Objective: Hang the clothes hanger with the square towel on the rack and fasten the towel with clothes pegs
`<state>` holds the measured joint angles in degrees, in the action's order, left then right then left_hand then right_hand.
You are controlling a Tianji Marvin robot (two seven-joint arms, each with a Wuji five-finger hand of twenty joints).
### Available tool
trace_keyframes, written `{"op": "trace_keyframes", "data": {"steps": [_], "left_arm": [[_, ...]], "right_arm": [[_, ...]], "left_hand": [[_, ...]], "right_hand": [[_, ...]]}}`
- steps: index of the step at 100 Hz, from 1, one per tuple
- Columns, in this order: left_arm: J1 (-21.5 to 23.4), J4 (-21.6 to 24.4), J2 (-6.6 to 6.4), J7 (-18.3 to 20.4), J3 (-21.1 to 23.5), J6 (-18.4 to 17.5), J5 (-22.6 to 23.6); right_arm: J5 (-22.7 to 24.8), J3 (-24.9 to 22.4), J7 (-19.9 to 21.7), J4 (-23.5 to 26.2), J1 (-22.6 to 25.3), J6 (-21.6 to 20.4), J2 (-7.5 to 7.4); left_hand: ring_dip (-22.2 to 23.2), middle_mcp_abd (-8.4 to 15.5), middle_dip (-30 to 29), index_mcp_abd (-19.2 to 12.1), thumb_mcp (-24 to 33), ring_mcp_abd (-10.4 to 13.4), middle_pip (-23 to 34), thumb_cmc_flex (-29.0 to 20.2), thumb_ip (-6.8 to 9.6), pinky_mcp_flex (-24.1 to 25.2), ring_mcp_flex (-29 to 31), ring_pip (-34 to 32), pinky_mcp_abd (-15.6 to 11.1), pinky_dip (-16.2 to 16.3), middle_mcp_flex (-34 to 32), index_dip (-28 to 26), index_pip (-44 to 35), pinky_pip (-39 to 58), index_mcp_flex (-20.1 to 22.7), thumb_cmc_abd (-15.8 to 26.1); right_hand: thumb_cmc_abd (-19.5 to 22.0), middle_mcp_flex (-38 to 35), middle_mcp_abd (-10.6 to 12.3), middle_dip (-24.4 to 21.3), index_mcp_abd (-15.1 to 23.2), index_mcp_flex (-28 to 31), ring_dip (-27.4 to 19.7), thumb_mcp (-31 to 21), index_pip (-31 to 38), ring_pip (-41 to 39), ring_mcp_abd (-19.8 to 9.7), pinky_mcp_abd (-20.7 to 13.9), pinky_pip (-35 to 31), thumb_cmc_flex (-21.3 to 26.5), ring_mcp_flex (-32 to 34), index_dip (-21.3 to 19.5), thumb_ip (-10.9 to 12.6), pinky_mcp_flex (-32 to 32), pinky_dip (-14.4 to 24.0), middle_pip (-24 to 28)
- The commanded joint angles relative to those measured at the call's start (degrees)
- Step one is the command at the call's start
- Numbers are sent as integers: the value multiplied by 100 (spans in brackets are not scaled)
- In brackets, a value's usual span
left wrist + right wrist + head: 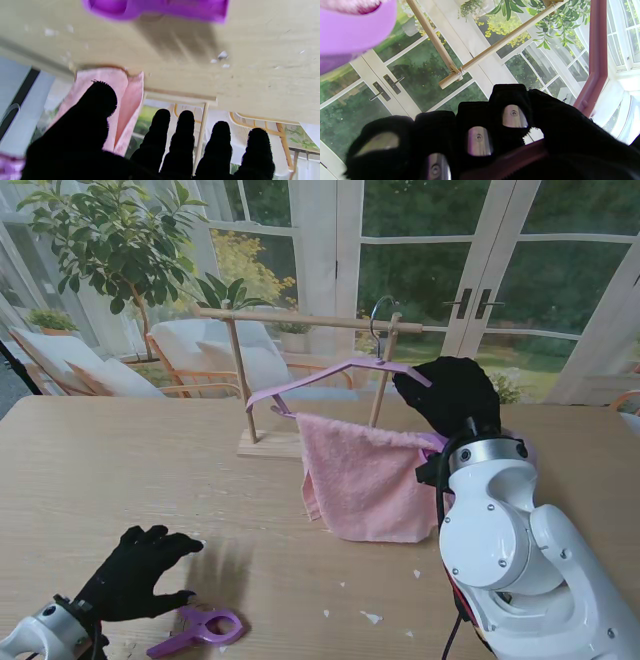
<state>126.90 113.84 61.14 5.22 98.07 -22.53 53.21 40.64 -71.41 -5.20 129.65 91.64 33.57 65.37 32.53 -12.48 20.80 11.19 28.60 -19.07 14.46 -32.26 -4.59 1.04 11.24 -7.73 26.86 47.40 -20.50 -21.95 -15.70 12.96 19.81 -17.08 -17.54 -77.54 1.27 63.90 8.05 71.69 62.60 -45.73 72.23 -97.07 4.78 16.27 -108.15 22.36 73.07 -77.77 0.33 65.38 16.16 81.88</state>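
A wooden rack (290, 319) stands on its base at the far middle of the table. The purple clothes hanger (330, 378) tilts down to the left, its metal hook (378, 315) at the rack's bar beside the right post. A pink square towel (365, 475) drapes over the hanger's lower bar and hangs clear of the table. My right hand (450, 395) is shut on the hanger's right end; the hanger arm (595, 62) runs past its curled fingers (512, 117). My left hand (135, 575) hovers open, fingers spread, beside a purple clothes peg (197, 630) on the near left of the table. That peg (155, 8) lies on the near side of the thumb.
Small white crumbs (371, 617) dot the table top (120, 470) near me. The rack's left post (240, 380) and base (270, 443) stand beside the towel. Behind the table are chairs, a potted tree and glass doors.
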Motion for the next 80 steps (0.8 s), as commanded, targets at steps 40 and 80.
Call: {"op": "trace_keyframes", "data": {"steps": [40, 80], "left_arm": [[-86, -576, -183, 72, 47, -662, 1399], [130, -782, -260, -389, 88, -692, 2322]], "right_arm": [[7, -15, 100, 91, 54, 69, 47], [-27, -71, 95, 143, 128, 91, 48]], "left_hand": [[-750, 648, -613, -200, 1574, 739, -1100, 2115, -506, 468, -1032, 458, -772, -750, 1332, 643, 1543, -411, -1242, -396], [-688, 361, -432, 500, 1443, 650, -1042, 2040, -502, 403, -1009, 376, -657, -791, 1326, 443, 1561, -396, -1238, -391]], "right_hand": [[345, -415, 93, 76, -34, 142, 208, 20, 167, -810, -454, 76, -1014, -62, 196, -280, 374, 255, 3020, 360], [342, -428, 87, 76, -46, 150, 219, 18, 171, -815, -445, 67, -1034, -62, 195, -283, 386, 257, 3006, 365]]}}
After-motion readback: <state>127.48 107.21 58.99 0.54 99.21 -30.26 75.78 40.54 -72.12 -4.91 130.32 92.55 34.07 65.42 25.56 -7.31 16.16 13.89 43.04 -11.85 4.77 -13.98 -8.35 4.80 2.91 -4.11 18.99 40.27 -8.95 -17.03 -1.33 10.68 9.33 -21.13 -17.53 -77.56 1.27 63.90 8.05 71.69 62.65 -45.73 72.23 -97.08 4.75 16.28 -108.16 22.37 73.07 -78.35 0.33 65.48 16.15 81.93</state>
